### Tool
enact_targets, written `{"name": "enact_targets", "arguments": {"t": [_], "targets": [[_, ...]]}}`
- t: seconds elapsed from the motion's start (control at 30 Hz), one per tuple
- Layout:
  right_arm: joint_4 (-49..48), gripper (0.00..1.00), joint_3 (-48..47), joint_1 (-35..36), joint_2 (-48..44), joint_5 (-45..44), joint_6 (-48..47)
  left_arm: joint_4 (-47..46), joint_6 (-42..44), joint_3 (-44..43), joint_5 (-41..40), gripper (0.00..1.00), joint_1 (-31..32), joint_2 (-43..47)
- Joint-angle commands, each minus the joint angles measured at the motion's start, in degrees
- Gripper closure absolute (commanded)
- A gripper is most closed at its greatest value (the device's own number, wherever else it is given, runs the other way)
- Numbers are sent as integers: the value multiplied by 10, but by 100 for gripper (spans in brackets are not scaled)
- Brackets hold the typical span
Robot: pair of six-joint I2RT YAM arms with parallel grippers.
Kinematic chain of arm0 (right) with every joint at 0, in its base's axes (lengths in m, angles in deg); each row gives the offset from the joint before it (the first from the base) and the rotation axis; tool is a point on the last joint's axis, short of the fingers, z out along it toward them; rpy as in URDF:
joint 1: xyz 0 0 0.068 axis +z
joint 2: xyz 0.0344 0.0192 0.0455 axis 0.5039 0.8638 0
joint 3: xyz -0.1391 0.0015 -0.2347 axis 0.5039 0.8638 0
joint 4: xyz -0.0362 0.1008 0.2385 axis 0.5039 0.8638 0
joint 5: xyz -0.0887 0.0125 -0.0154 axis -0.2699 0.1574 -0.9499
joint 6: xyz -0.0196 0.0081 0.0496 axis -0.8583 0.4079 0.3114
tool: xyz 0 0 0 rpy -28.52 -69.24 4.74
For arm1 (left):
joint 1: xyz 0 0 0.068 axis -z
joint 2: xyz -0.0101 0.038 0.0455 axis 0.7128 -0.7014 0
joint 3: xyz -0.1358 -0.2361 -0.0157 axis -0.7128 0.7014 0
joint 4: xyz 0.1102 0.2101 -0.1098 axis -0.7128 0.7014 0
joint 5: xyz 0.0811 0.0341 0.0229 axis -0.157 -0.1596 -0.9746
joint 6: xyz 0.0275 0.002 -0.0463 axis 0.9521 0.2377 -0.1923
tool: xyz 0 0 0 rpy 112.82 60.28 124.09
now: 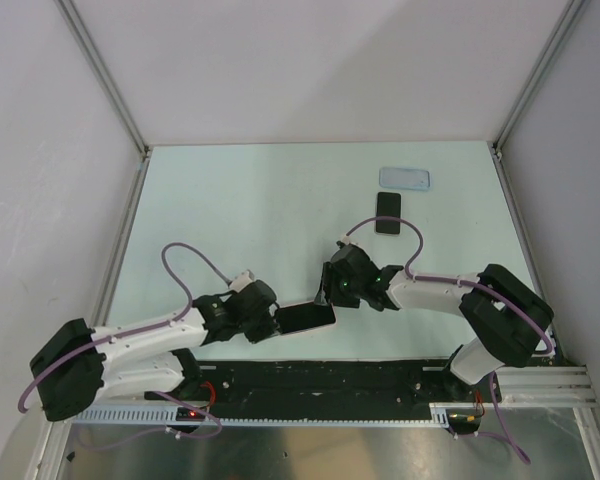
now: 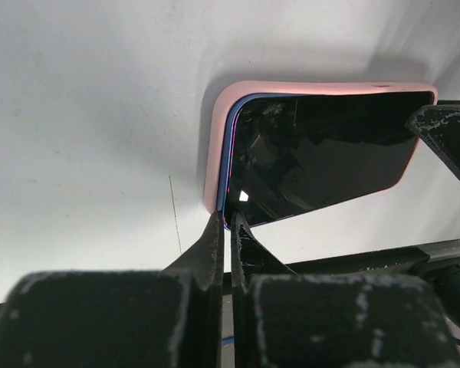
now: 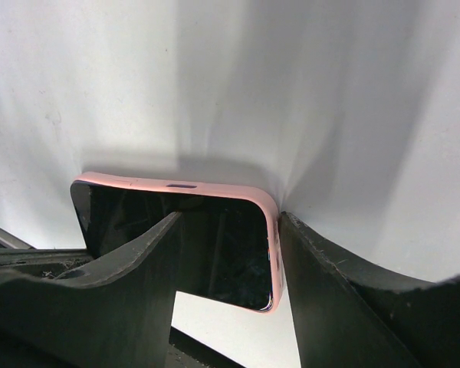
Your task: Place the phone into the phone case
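Note:
The black phone (image 1: 387, 212) lies flat at the far right of the table, just in front of the light-blue phone case (image 1: 404, 178). Neither shows in the wrist views. My left gripper (image 1: 278, 322) (image 2: 228, 218) is shut on the near corner of a pink-rimmed slab (image 1: 308, 318) (image 2: 322, 153) with a dark glossy face. My right gripper (image 1: 326, 290) (image 3: 230, 253) is open around the other end of that slab (image 3: 215, 245). Its right finger (image 3: 314, 268) touches the pink rim and its left finger (image 3: 138, 268) lies over the dark face.
The black rail with the arm bases (image 1: 380, 385) runs along the near edge. Grey walls and metal frame posts (image 1: 105, 75) bound the pale table (image 1: 240, 200) on the left, back and right. Purple cables (image 1: 185, 270) loop over both arms.

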Motion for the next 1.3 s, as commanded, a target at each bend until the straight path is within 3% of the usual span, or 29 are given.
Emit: {"name": "enact_targets", "arguments": {"t": [0.0, 0.67, 0.9, 1.27], "targets": [[27, 42, 0, 12, 17, -17, -1, -15, 15, 14, -21, 100, 6, -58], [50, 42, 11, 32, -20, -79, -12, -15, 68, -21, -24, 100, 9, -225], [88, 41, -1, 45, -40, -119, -39, 25, 127, -88, -30, 100, 6, -251], [89, 41, -7, 46, -38, -115, -50, 82, 212, -177, -31, 77, -33, -166]]}}
